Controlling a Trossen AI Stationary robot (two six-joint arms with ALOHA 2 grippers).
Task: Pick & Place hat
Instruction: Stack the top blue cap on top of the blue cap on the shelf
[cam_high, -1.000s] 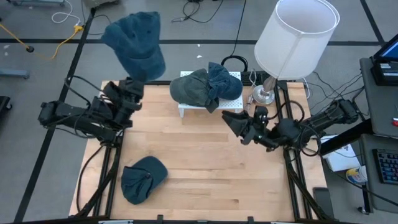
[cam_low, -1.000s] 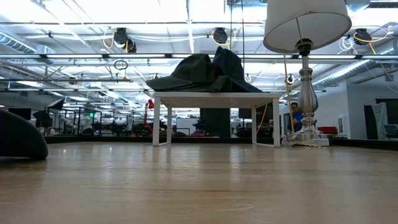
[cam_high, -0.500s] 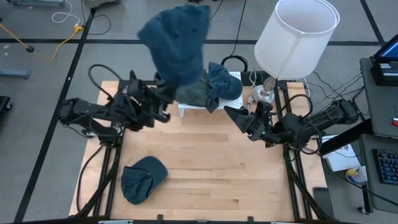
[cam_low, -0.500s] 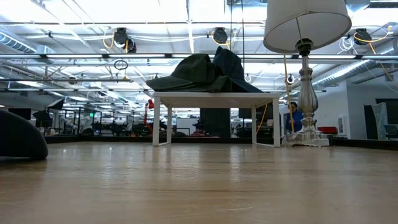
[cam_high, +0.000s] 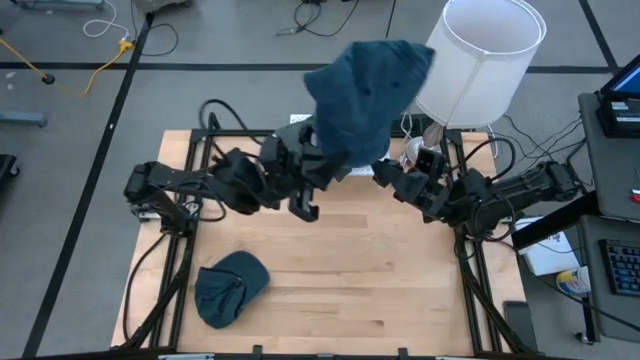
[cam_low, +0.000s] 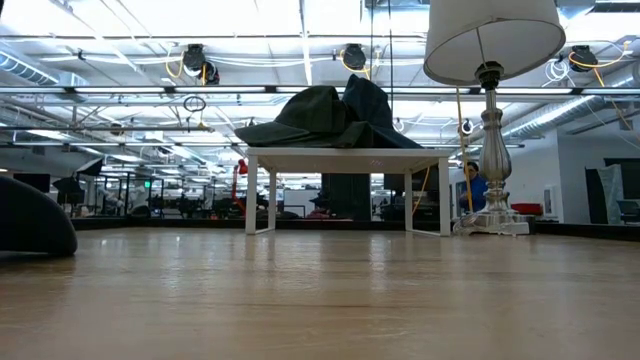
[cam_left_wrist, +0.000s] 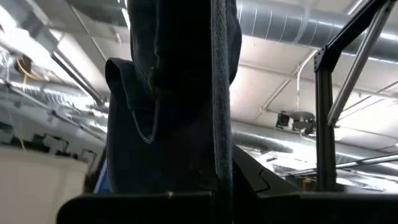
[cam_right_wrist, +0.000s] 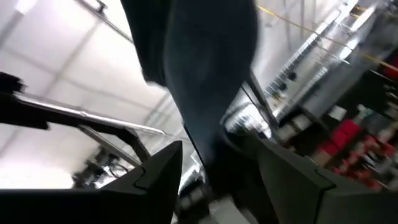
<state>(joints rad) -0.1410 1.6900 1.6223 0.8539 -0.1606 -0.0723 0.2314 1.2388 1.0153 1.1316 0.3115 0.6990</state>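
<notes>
My left gripper (cam_left_wrist: 221, 186) is shut on a blue hat (cam_high: 365, 90), held high over the table's far middle. The hat stands above the fingers and hides them in the high view, along with most of the white stand (cam_low: 345, 155). Two more hats (cam_low: 320, 115) lie piled on that stand. Another blue hat (cam_high: 230, 287) rests on the table near the front left. My right gripper (cam_high: 385, 172) is open, tipped upward just right of the raised hat, whose cloth (cam_right_wrist: 205, 74) shows ahead of its fingers. My left gripper pinches the hat's lower end (cam_left_wrist: 217, 158) between its two fingers, which slant upward from below. The hat stands up above the fingers, lifted clear of the table and the stand, its cloth sagging in folds. Which part of the hat this is, I cannot tell.
A lamp with a white shade (cam_high: 478, 60) stands at the far right, close to the raised hat; its metal foot (cam_low: 492, 215) is beside the stand. Bare wooden table (cam_high: 350, 270) lies in the middle and front right. Cables run past the far edge.
My left gripper has swung the hat from beyond the table's far left corner toward the right and up, over the stand, tipping further upward. My right gripper has tipped upward and shifted slightly toward the far edge, staying open.
</notes>
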